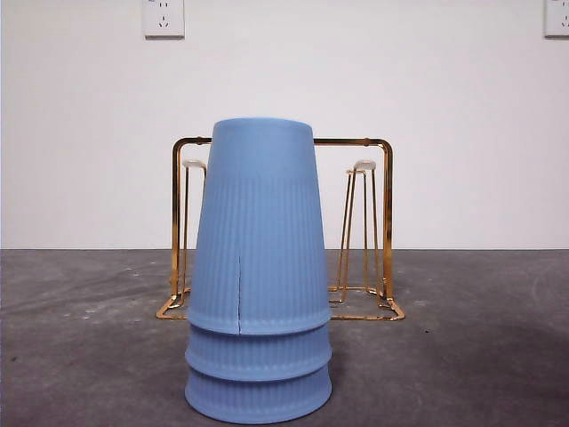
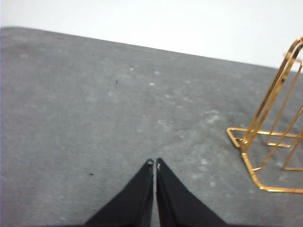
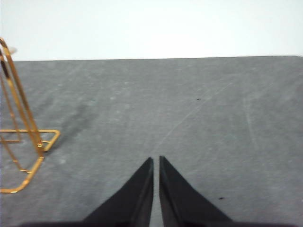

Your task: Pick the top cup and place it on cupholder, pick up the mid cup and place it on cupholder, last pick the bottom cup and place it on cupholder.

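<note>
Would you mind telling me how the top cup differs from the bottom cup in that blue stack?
The top cup shows nearly its full height, while the bottom cup shows only a rim band. The top cup has a thin dark split up from its rim; the bottom cup shows none. Both are light blue, upside down and nested in front of the cupholder.

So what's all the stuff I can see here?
top cup: one, light blue, upside down on top of the stack, thin dark split at its rim
other cups: two, light blue, nested under it on the table
cupholder: one, gold wire with white-tipped pegs, behind the stack
table: one, dark grey
wall sockets: two, white, high on the wall
left gripper: one, black, shut, over bare table
right gripper: one, black, shut, over bare table
</note>
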